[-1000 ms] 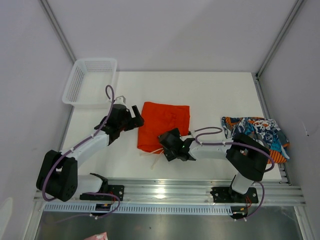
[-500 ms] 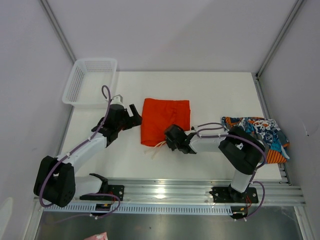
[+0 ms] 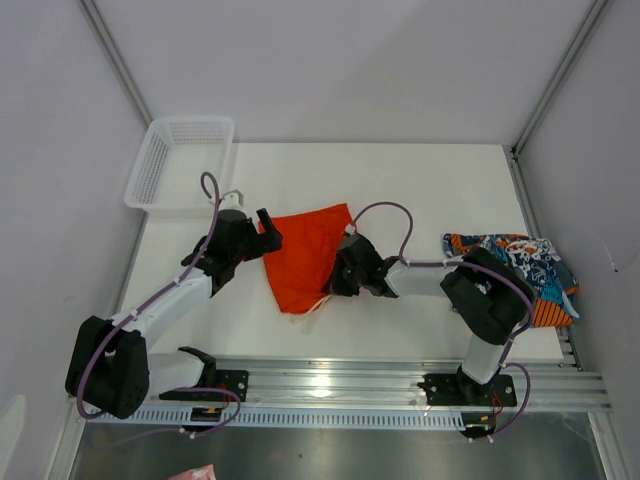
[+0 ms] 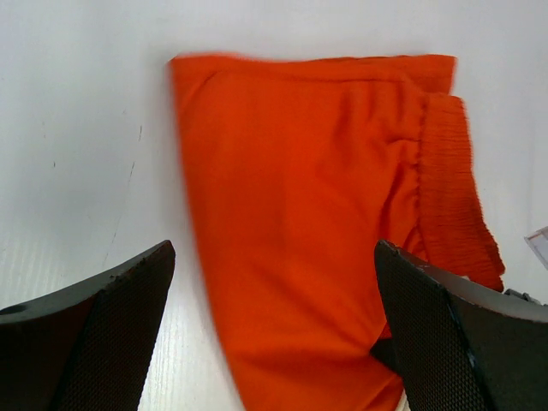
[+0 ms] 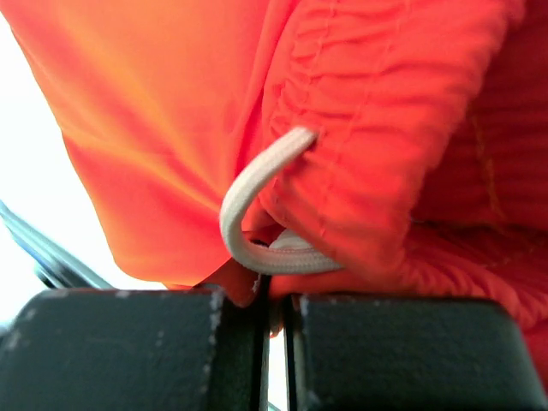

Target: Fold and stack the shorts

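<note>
The orange shorts (image 3: 303, 258) sit about mid-bench, bunched into a rough triangle with the point aimed at the near edge. They're not lying flat: the right side is pulled up and rumpled where the right arm has hold of them.

The right pincer (image 3: 344, 272) is clamped down on that right edge. In the right wrist view the two black fingers (image 5: 128, 342) are pressed nearly together, with a fold of orange cloth caught between them. The white drawstring (image 5: 250, 218) loops out right above the pinch, and the gathered waistband fills the upper right of that view. So that one is closed tight and holding the orange shorts.

The left pincer (image 3: 267, 233) is spread wide at the top left corner of the same shorts. In the left wrist view, its mesh-textured pads (image 4: 101, 334) sit far apart, and the cloth and its ribbed waistband show in the gap. It's not touching the fabric but held above it.

The printed shorts (image 3: 512, 266) are crumpled in a heap at the far right edge of the bench (image 3: 430, 190), well apart from the orange pair, just beside the right arm's elbow.

The white basket (image 3: 141, 172) sits at the far left corner.
</note>
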You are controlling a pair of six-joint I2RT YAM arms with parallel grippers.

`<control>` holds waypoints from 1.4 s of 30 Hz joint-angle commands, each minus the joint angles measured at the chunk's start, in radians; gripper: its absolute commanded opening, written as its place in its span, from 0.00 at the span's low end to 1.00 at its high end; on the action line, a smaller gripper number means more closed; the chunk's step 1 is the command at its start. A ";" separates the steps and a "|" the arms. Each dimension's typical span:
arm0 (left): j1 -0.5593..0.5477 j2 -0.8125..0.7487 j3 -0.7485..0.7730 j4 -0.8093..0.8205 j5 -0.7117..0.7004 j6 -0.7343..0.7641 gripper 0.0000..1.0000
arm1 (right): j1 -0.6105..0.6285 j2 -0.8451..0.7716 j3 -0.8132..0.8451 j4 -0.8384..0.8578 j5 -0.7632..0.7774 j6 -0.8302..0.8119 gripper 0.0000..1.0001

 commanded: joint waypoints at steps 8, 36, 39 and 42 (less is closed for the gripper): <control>0.009 0.018 0.043 0.026 -0.017 0.060 0.99 | -0.189 -0.064 -0.156 -0.262 -0.086 -0.464 0.00; 0.095 0.410 0.126 0.210 0.299 0.093 0.97 | -0.398 -0.033 -0.009 -0.196 -0.308 -0.564 0.57; 0.098 0.423 0.118 0.215 0.300 0.088 0.97 | -0.403 -0.062 -0.082 -0.112 -0.327 -0.490 0.57; 0.103 0.443 0.117 0.206 0.296 0.083 0.96 | -0.397 -0.079 -0.127 -0.073 -0.295 -0.432 0.57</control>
